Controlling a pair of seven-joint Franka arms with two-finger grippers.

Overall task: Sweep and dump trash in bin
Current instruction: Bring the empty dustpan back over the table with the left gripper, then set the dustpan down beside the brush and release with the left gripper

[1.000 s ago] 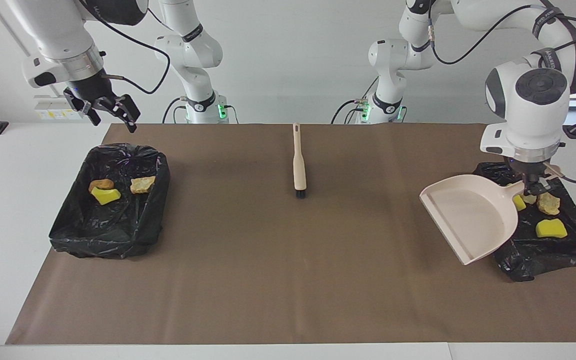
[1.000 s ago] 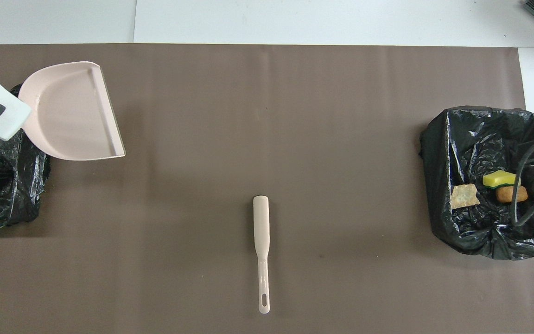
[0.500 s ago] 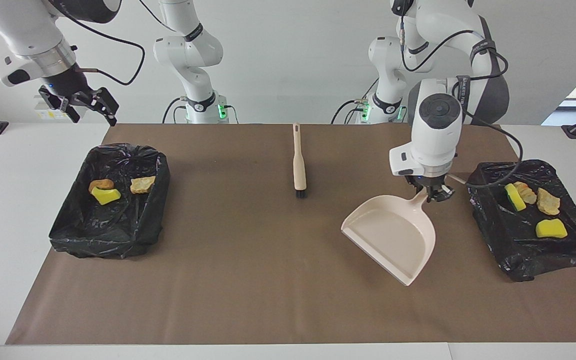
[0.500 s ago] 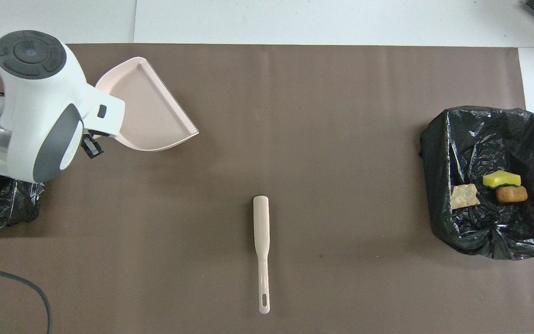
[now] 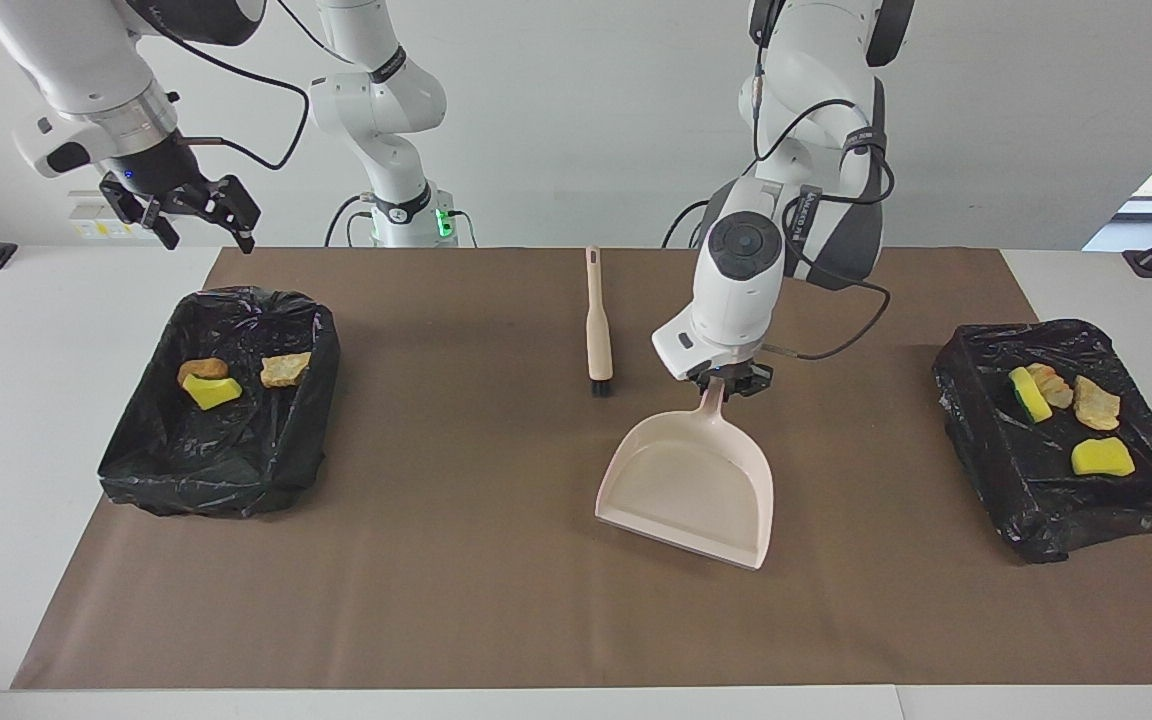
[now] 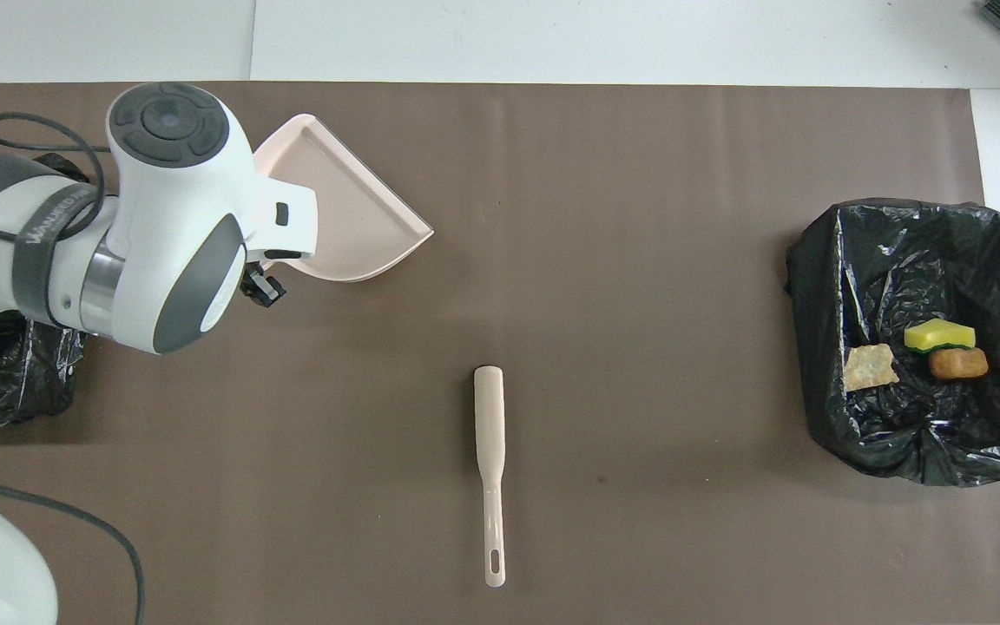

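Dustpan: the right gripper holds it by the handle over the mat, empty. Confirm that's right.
Not quite. The left gripper, not the right, holds the dustpan by the handle over the mat, empty; the facing view shows it. The right gripper waits open near the bin.

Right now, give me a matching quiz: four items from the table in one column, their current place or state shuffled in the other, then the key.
Items
1. dustpan
2. brush
3. right end effector
4. bin at the right arm's end

Places or states
A. open, up in the air, holding nothing
B. lying alone on the brown mat, handle toward the robots
C. held by its handle in the left end effector, empty
D. lined with black plastic, three scraps inside

Pairs: 1-C, 2-B, 3-A, 4-D
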